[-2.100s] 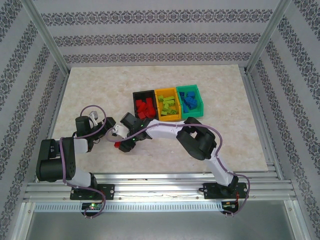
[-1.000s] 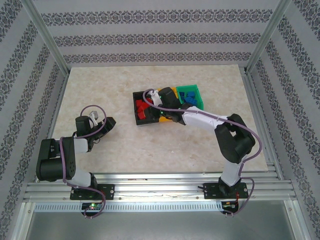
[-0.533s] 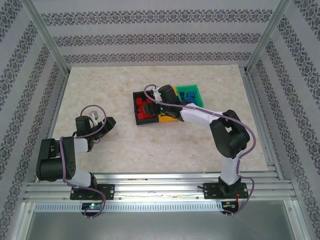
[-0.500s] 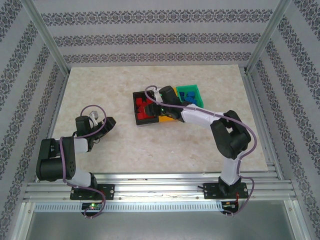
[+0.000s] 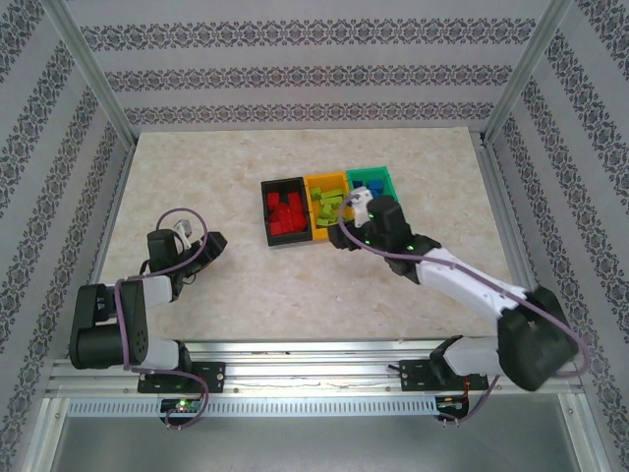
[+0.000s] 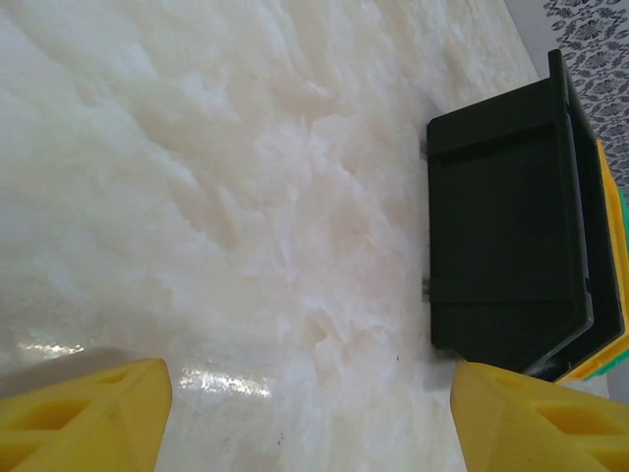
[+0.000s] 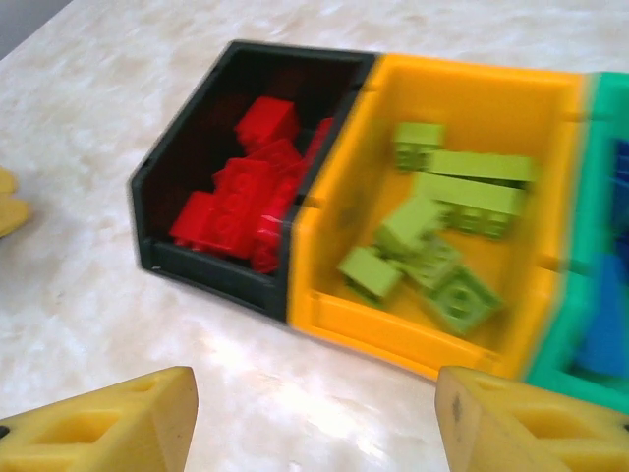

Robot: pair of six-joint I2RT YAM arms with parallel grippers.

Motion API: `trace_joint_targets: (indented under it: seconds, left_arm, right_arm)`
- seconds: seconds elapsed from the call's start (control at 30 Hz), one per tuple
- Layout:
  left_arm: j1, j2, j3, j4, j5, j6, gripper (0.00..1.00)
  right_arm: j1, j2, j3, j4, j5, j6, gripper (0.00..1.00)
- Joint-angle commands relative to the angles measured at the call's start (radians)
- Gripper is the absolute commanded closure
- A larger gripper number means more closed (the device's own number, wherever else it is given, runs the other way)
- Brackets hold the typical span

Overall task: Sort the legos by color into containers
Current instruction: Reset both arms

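Many legos (image 7: pixel 246 202) look light, rigid, slick, best pinched across flat sides; left pincer (image 6: pixel 313 421), right pincer (image 7: pixel 314 423) gape wide, empty.

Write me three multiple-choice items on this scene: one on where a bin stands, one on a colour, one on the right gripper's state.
1. Which colour is the middle bin of the row?
A. black
B. yellow-orange
C. green

2. The legos in the black bin are:
A. red
B. blue
C. lime green

3. The right gripper is:
A. open and empty
B. shut on a red lego
C. shut on a blue lego

Answers:
1 B: the yellow-orange bin sits between the black bin and the green bin.
2 A: the red legos lie piled inside it.
3 A: its yellow fingers stand wide apart with nothing between them.
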Motion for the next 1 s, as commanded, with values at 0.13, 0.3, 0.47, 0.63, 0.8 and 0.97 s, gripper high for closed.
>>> trace_joint_targets:
  seconds: [0.13,0.3,0.47,0.63,0.8,0.97]
  left_arm:
    - [-0.001,-0.168,-0.003,-0.174,-0.108,0.078,0.24]
    - [-0.001,-0.265,-0.015,-0.186,-0.198,0.062,0.22]
    - [0.0,-0.271,0.021,-0.185,-0.302,0.071,0.18]
    - [0.008,-0.234,0.052,-0.153,-0.42,0.107,0.07]
    - [0.011,-0.182,0.081,-0.104,-0.481,0.145,0.0]
    - [0.026,-0.099,0.131,-0.067,-0.47,0.161,0.0]
  right_arm:
    - [-0.222,-0.252,-0.171,0.024,0.083,0.045,0.3]
    - [-0.391,-0.328,-0.262,0.106,0.112,0.128,0.24]
    - [-0.411,-0.348,-0.359,0.258,0.389,0.093,0.05]
    - [-0.417,-0.301,-0.482,0.505,0.488,-0.025,0.02]
    - [-0.423,-0.188,-0.501,0.647,0.466,-0.135,0.02]
    - [-0.434,-0.003,-0.488,0.799,0.449,-0.144,0.02]
